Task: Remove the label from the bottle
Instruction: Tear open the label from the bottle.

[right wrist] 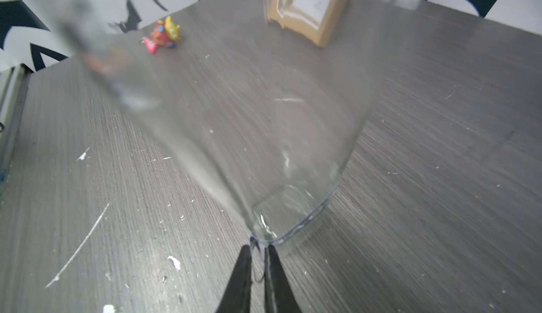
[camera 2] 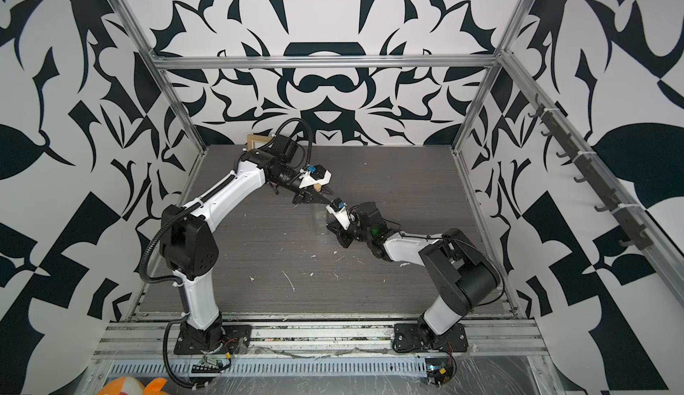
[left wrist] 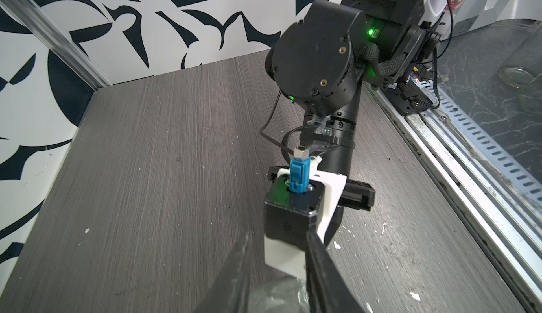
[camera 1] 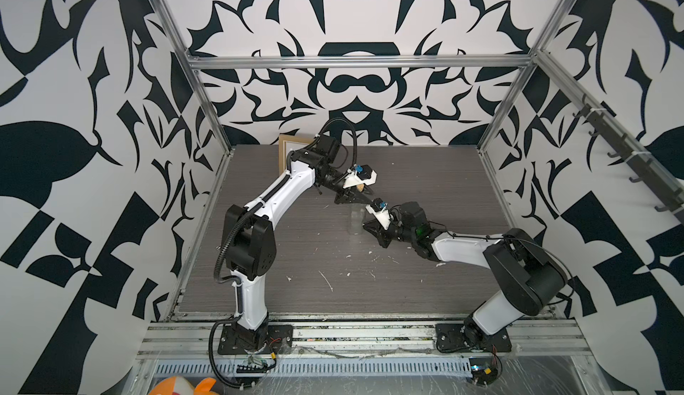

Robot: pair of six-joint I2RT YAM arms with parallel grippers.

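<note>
Bottle [camera 1: 355,221] stands upright on the table [camera 1: 425,189], left gripper [left wrist: 278,255] clamped on its shoulder. Right gripper [right wrist: 257,252] is pinched together at the base edge; I cannot make out the label there. I would hold the top firm and peel slowly outward.

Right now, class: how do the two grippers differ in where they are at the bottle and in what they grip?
The left gripper is up at the corked top of the bottle, while the right gripper is low, near its base. The left gripper is closed on the bottle's glass, while the right gripper is pinched almost together at the bottom edge, with nothing clearly seen between its tips. Both are shut and meet the same upright bottle.
</note>
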